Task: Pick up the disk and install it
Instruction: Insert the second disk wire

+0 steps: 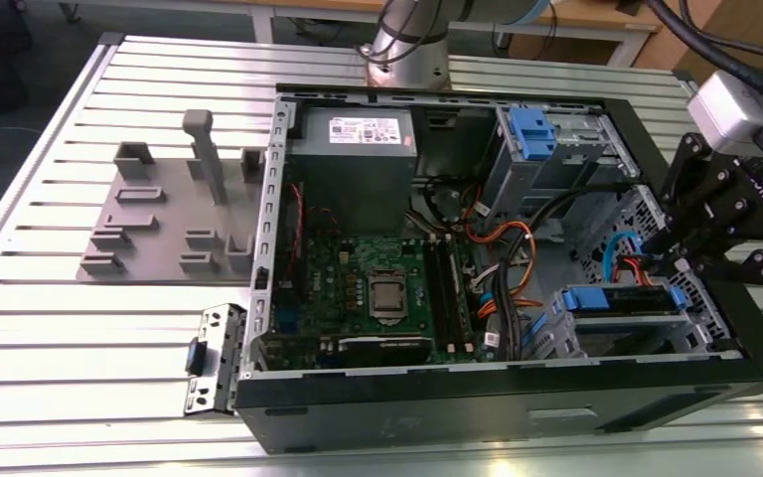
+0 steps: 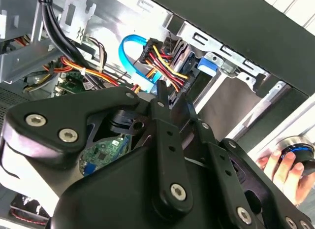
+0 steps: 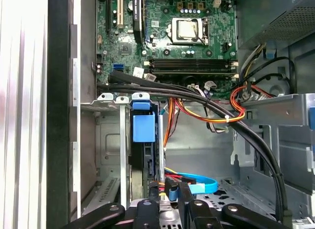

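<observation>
The computer case (image 1: 699, 393) lies open on its side on the slatted table (image 1: 37, 328), and the fixture plate (image 1: 156, 224) sits on the table just off the case toward the exterior view's left. Inside the case, the motherboard (image 1: 381, 283) lies flat on the floor, with the power supply (image 1: 355, 154) behind it against the far wall. Toward the exterior view's right stand the drive cages, and the disk (image 1: 620, 301) sits in the near one, with cables (image 1: 521, 268) running between it and the motherboard. The gripper (image 1: 680, 253) hangs over the case's right edge, just above the disk's end. The arm's base (image 1: 405, 50) stands on the table behind the case.
</observation>
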Action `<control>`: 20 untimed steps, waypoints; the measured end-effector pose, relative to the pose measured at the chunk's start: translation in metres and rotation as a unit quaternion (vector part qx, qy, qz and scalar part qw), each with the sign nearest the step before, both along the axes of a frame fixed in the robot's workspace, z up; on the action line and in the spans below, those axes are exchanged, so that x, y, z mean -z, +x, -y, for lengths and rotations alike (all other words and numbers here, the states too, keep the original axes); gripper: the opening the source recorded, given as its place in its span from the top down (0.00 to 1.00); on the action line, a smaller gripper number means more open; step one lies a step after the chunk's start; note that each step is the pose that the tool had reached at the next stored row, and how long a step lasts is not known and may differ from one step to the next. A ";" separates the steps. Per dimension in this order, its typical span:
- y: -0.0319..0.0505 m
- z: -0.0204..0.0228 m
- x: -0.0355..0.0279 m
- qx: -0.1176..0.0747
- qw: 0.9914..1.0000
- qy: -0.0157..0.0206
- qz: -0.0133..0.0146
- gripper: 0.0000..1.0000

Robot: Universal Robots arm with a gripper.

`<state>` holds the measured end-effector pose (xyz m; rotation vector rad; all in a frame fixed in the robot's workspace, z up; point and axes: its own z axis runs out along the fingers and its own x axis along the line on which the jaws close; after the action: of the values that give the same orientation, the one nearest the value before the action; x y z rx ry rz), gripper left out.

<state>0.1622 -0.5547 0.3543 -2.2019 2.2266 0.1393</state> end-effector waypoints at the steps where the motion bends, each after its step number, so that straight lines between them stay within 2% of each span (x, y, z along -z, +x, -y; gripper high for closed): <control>1: 0.0000 0.0000 0.0018 0.000 1.000 0.000 0.000 0.71; 4: 0.0000 0.0001 0.0060 0.000 1.000 0.000 -0.001 0.71; 10: 0.0000 0.0002 0.0060 0.000 1.000 0.000 -0.001 0.72; 12: 0.0000 0.0002 0.0060 0.000 1.000 0.000 -0.001 0.84; 20: -0.0004 0.0004 0.0061 0.000 1.000 0.000 -0.001 0.84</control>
<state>0.1618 -0.5551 0.3483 -2.2026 2.2276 0.1418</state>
